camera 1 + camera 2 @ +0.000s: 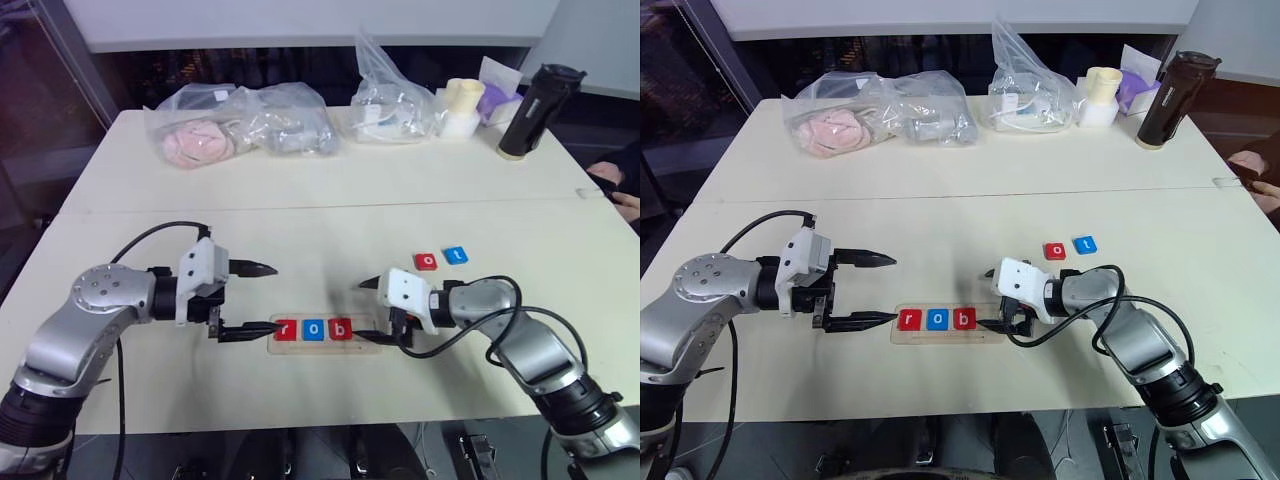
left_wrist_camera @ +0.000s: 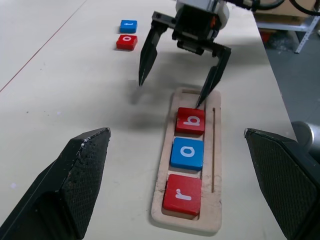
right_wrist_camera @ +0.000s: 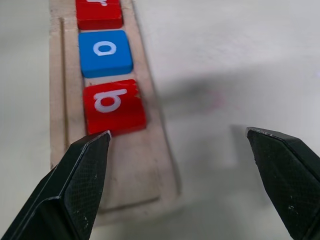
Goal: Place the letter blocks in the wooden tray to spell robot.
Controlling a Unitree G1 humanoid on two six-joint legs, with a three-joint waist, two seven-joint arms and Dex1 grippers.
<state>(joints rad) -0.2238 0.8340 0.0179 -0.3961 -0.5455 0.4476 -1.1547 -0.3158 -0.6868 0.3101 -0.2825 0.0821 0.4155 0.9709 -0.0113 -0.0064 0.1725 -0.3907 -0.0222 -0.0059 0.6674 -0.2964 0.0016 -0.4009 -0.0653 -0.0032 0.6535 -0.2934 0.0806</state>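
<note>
At the wooden tray (image 1: 325, 345), both tools flank its two ends. Left tool (image 1: 252, 300) sits wide open just off the tray's left end, holding nothing; lower finger tip is close to that end, can't tell if it touches. Right tool (image 1: 372, 312) is also wide open and empty; in the left wrist view one fingertip (image 2: 204, 98) is over the vacant end of the slot, right beside the red b block (image 2: 190, 120), the other over bare desk (image 1: 300, 240) beside the tray.

Tray lies flat with its long axis left-right across the desk. Slot holds red r block (image 1: 287, 329), blue o block (image 1: 314, 329), then b, filling from the left end; the right part is vacant. Letters read upright from the robot's side.

Red o block (image 1: 427, 260) and blue t block (image 1: 455, 255) lie side by side on the desk, beyond the tray's right end, well apart from it.
</note>
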